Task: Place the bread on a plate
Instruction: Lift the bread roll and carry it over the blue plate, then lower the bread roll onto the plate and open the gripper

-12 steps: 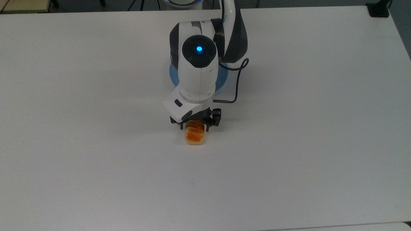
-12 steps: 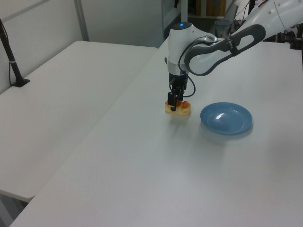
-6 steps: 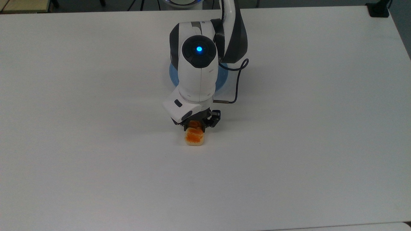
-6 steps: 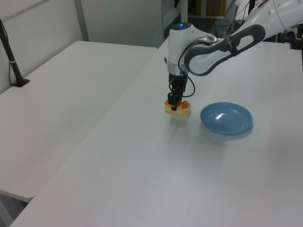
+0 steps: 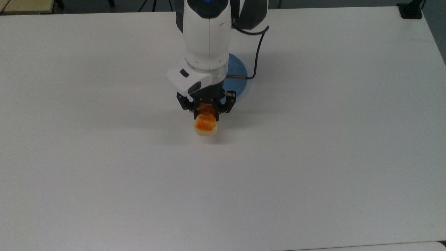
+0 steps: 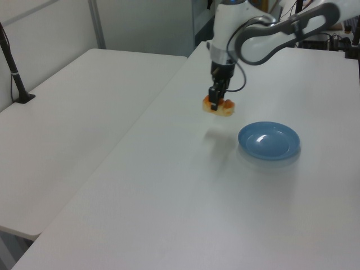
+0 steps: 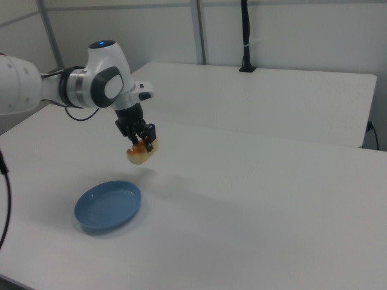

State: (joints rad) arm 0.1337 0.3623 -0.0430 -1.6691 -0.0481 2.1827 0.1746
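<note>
Bread (image 5: pixel 205 124) is hanging clamped in our hand (image 5: pixel 206 108) above the desk (image 5: pixel 313 157), plate (image 7: pixel 107 205) sitting below, off to one side.

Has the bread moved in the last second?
Yes. The bread was on the table; now it hangs above it in the gripper, higher relative to the plate in the left view.

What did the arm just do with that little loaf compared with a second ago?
The tool, shut on the small orange-topped bread loaf, raised it off the white table; a shadow lies beneath it. The round light blue plate stayed put, empty.
</note>
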